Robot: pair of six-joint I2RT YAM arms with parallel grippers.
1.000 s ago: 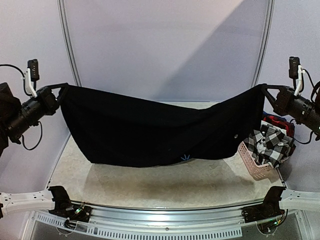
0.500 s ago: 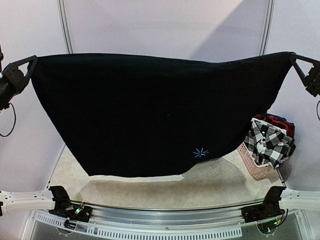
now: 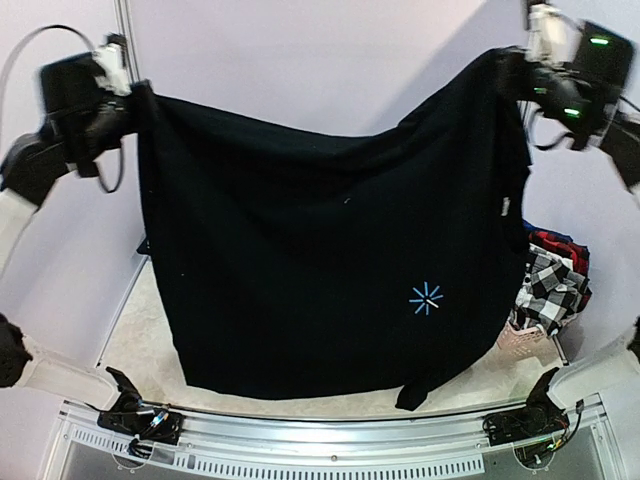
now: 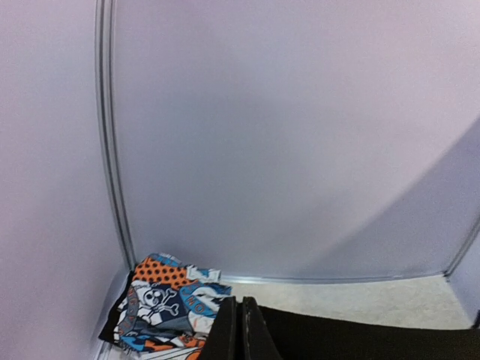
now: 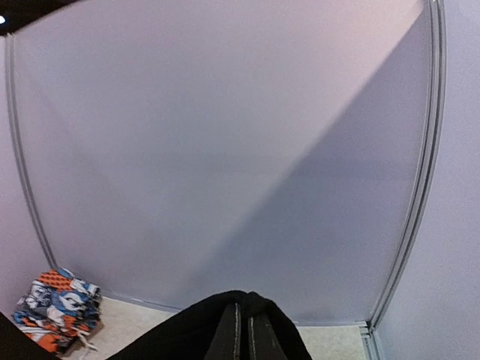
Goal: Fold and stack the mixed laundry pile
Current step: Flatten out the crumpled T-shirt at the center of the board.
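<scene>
A large black garment (image 3: pixel 320 260) with a small blue star mark hangs spread in the air over the table. My left gripper (image 3: pixel 135 105) is shut on its upper left corner and my right gripper (image 3: pixel 515 75) is shut on its upper right corner. In the left wrist view the closed fingers (image 4: pixel 241 330) pinch black cloth (image 4: pixel 360 337). In the right wrist view the closed fingers (image 5: pixel 242 334) are wrapped in black cloth (image 5: pixel 180 334). A folded orange-blue-white printed piece (image 4: pixel 165 307) lies in the far left corner; it also shows in the right wrist view (image 5: pixel 56 307). A black-and-white checked garment (image 3: pixel 550 285) fills the basket.
A pink perforated basket (image 3: pixel 525 340) stands at the table's right edge, holding the checked garment and a red/navy plaid piece (image 3: pixel 555 243). The garment's lower hem hangs down to the table's near edge (image 3: pixel 320 415). Enclosure walls and metal posts surround the table.
Both arms have risen and come closer together. The black garment now hangs taller and narrower, its hem lower toward the near edge and the star mark shifted right.
</scene>
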